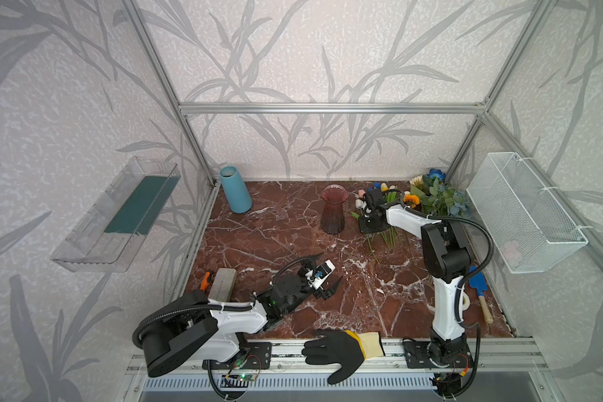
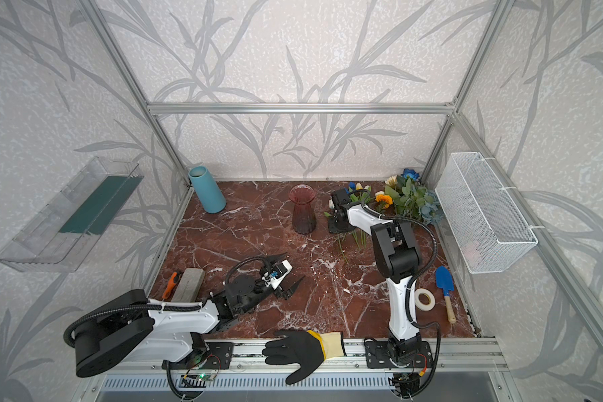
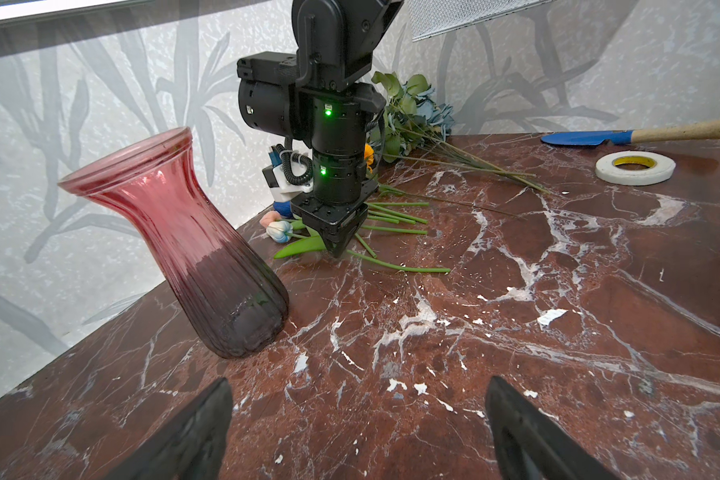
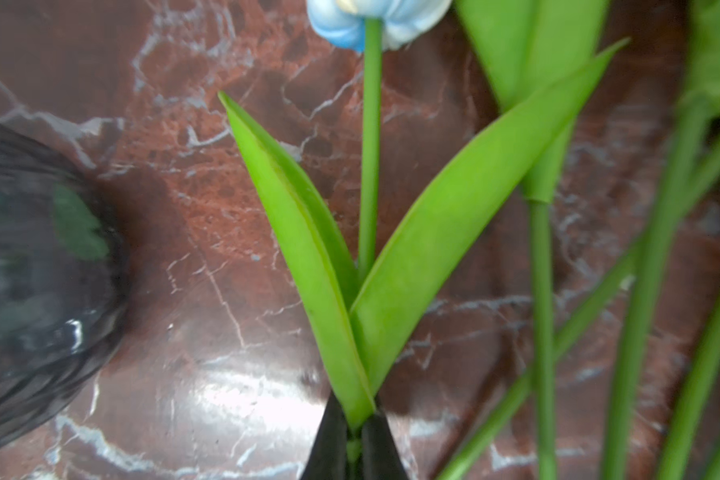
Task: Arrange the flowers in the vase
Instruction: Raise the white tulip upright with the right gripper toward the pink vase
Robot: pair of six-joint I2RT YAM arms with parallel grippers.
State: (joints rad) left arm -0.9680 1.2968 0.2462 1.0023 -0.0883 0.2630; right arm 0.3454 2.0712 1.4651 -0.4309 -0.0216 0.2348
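Looking at the blue tulip [image 4: 375,20], I find it lying on the counter [image 4: 208,208] at the edge of the other flowers [image 1: 436,200], just right of the pink vase [image 1: 334,209]. My right tool [image 4: 353,411] seems clamped on its stem at the leaf base, though the tips are blurred. My left tool [image 3: 358,382] hangs nearer the front, spread wide.
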